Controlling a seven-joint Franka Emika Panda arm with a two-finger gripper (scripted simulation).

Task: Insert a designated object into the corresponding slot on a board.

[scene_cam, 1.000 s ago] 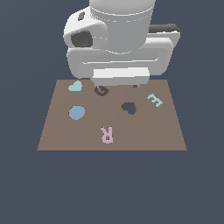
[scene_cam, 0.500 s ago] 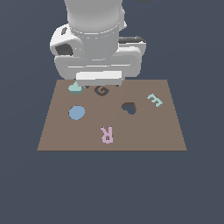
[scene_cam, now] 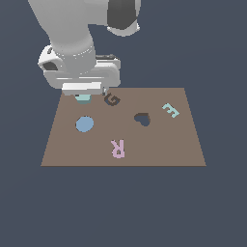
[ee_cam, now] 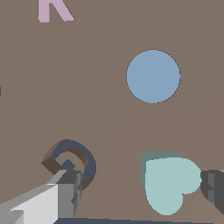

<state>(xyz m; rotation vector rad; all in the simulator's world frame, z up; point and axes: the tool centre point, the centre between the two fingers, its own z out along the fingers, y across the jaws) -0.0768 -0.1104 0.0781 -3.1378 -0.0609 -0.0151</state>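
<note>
Pincer [ee_cam: 140, 188] spread wide, fingers astride teal heart [ee_cam: 168, 183], not touching; on board [scene_cam: 159, 144].

no real room here: a simulated test scene, a flat brown rectangular board [scene_cam: 144, 144] floating on featureless dark slate-blue ground [scene_cam: 120, 212], nothing furnished from twelve to six o'clock.

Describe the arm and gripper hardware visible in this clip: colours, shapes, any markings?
The arm is glossy white with rounded, cylindrical links and a black patch at one joint near the top. The hand is a boxy white block with dark grey recesses on its side. In the wrist view, one finger is pale grey with a darker grey tip; the other shows only as a dark grey tip. No cables or markings are visible.
</note>
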